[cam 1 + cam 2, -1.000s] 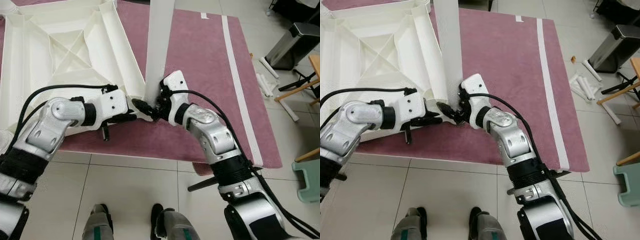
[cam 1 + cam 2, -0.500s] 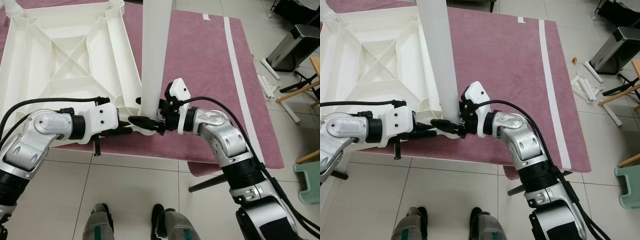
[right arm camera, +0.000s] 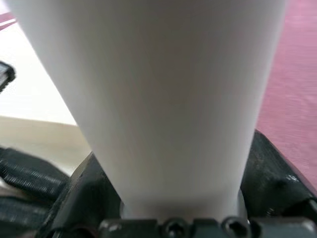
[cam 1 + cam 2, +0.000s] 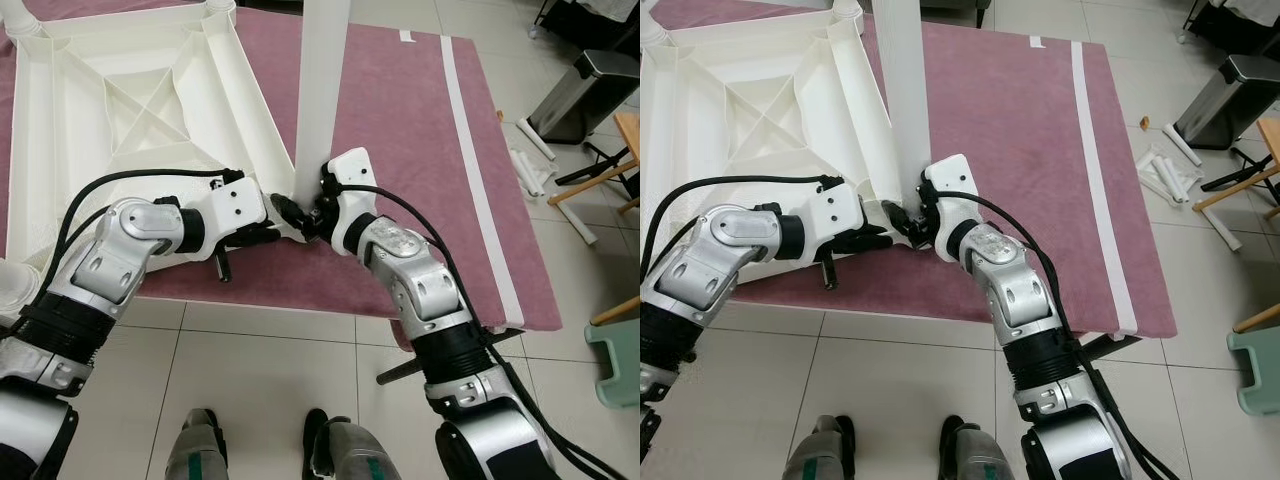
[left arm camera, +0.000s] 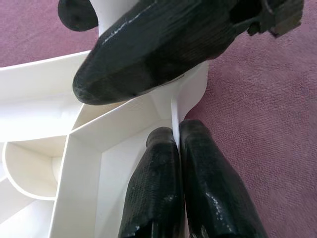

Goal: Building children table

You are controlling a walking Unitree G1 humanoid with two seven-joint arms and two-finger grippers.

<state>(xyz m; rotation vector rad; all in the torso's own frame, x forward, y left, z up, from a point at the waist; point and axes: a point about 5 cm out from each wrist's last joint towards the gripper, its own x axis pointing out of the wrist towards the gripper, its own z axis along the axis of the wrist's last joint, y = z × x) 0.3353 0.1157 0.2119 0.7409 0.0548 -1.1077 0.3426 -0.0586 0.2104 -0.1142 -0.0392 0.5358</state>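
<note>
The tabletop (image 4: 130,110) lay upside down on the rug (image 4: 400,130), to the robot's left. A leg (image 4: 320,90) stood upright at its near right corner, between the left gripper (image 4: 265,232) and right gripper (image 4: 300,215). A bin (image 4: 585,90) stood on the floor (image 4: 270,390) far right.

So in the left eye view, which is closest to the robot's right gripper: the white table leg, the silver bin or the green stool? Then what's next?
1. White table leg, held in the right gripper.
2. Silver bin, far right, up top.
3. Green stool, far right, low down; too close to the bin's distance to rank surely.
</note>
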